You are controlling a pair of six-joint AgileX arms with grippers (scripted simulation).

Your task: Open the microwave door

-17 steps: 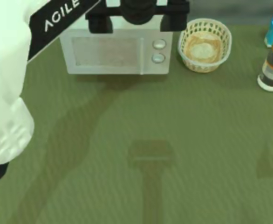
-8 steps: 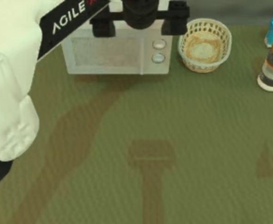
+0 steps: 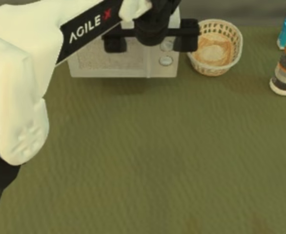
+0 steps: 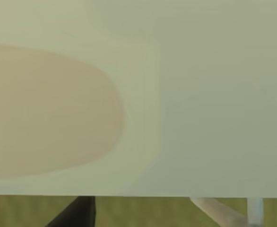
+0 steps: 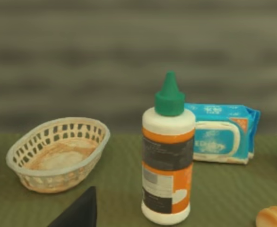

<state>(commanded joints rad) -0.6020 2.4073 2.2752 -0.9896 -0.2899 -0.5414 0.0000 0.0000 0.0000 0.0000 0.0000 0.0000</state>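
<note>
Currently my left pincer [image 3: 152, 43] hovers spread over the microwave [image 3: 125, 61] at the table's [image 3: 157, 156] far edge; the microwave door [image 3: 109, 62] is shut. Hook its free edge squarely, then pull along the hinge arc.

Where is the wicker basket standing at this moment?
In the top view the wicker basket stands at the table's far edge, right of centre, just right of the microwave and left of the green-capped bottle.
</note>
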